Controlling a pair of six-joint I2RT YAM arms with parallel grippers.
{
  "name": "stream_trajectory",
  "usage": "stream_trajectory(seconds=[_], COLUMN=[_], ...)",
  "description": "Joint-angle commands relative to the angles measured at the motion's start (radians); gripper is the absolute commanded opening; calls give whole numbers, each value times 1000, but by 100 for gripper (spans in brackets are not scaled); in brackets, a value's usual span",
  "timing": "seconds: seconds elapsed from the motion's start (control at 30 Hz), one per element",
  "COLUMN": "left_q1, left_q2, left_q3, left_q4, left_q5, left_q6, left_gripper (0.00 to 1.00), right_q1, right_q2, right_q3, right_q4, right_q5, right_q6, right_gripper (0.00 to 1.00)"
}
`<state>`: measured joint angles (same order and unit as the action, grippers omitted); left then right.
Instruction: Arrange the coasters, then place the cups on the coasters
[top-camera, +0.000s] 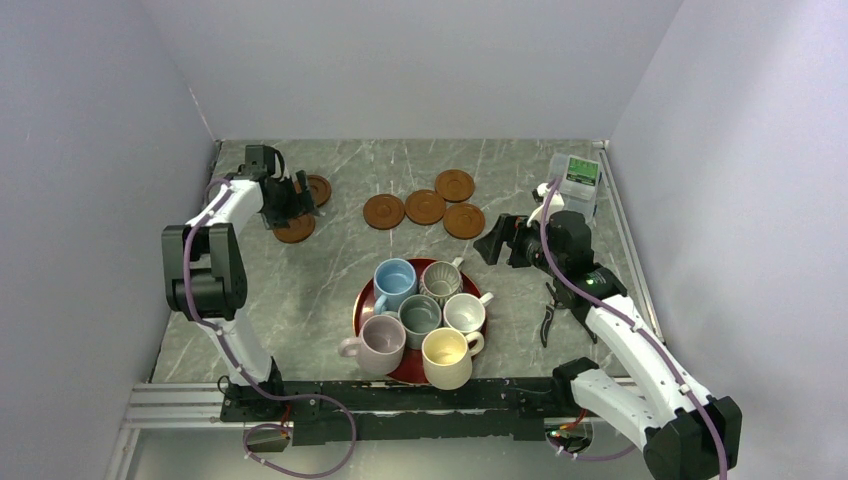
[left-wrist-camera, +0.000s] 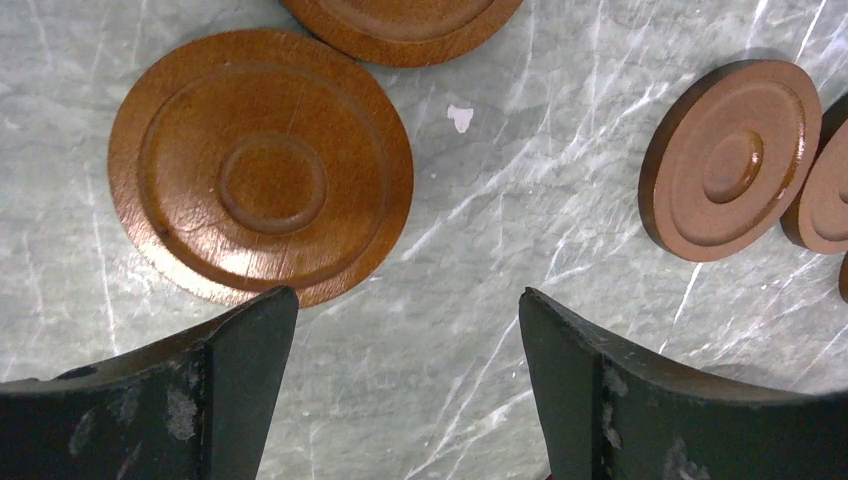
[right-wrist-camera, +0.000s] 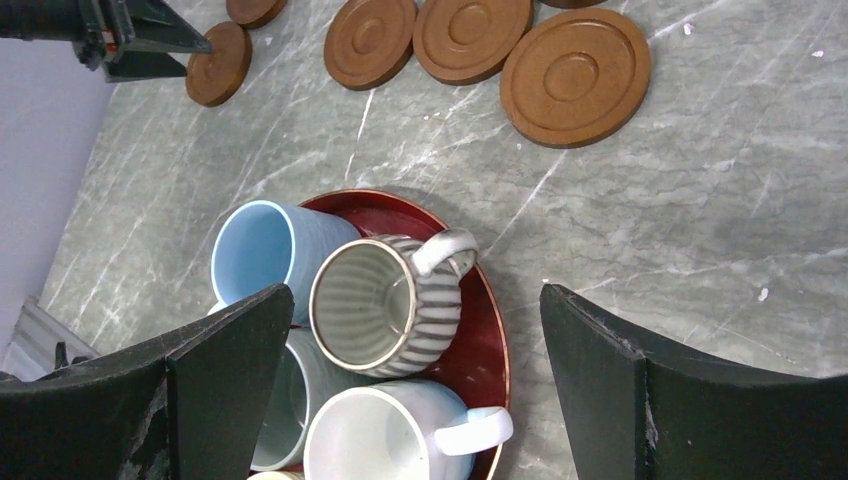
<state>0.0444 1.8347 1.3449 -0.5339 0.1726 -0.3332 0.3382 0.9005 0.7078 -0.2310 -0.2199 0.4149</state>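
Six coasters (top-camera: 425, 206) lie flat on the far half of the grey marbled desk (top-camera: 300, 300). Each is a round reddish-brown disc with a raised rim and a sunken centre (the left wrist view shows a slight sheen and faint wood grain). Four sit close together at the far middle. The other two lie at the far left, one (top-camera: 318, 189) behind the other (top-camera: 295, 229).

The left gripper (top-camera: 296, 205) hangs over that left pair with its jaws spread wide and nothing between them. In its own view, one coaster (left-wrist-camera: 260, 165) lies just beyond its fingertips.

The cups stand upright, packed together on a glossy red tray (top-camera: 361, 305) at the near middle of the desk, and none is on a coaster. The light blue cup (top-camera: 394, 282) and the ribbed grey-white cup (top-camera: 440, 281) are at the back. The grey-green cup (top-camera: 420, 316) and the white cup (top-camera: 464, 313) are in the middle, and the pale lilac cup (top-camera: 380, 342) and the cream-yellow cup (top-camera: 448, 357) are nearest.

The right gripper (top-camera: 497, 240) hangs just right of the tray, jaws fully apart and empty (its camera looks down on the ribbed cup's rim).
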Motion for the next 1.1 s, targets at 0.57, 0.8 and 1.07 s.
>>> stream_trajectory(seconds=[0.57,0.8,1.07], left_q1=[2,-102,-215], left_q2=[195,190,200], left_q3=[74,54,37], left_q4=[117,83,12], left_q5=[85,68,89], left_q6=[46,38,20], left_gripper=[84,85,85], right_q1=[0,0,-1], right_q2=[-6,-1,-56], right_q3=[-23,-19,-23], right_q4=[103,124,92], right_q5=[-9,-9,43], right_q6=[24,50,48], right_gripper=[100,100,100])
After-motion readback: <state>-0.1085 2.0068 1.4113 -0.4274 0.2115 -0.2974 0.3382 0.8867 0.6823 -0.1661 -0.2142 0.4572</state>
